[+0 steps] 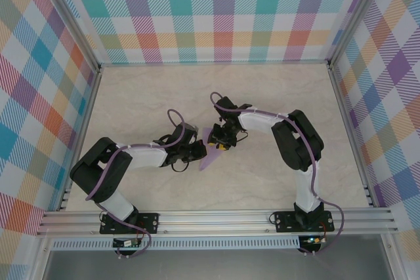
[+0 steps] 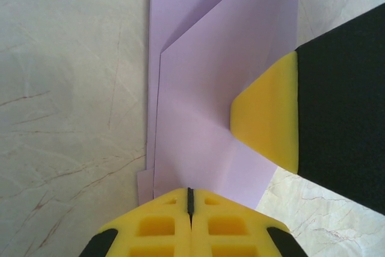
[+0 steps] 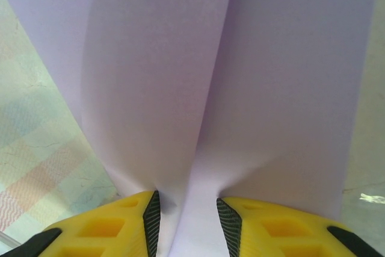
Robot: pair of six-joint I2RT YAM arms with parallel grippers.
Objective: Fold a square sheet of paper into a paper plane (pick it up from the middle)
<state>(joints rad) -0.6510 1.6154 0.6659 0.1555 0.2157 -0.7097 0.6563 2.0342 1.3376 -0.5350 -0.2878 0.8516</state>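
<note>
Left gripper (image 1: 197, 154) (image 2: 190, 200) is closed tight on the near edge of the part-folded lavender paper (image 1: 211, 153) (image 2: 198, 100) (image 3: 210, 88). Paper sits mid-table (image 1: 164, 96), well off every edge. Right gripper (image 1: 224, 141) (image 3: 186, 209) has jaws partly apart, with a raised fold running between the pads. We can't tell if it's pinched.

the paper plane (image 2: 204, 118) is matt, smooth paper, the table (image 2: 72, 118) polished marble-look.
</note>
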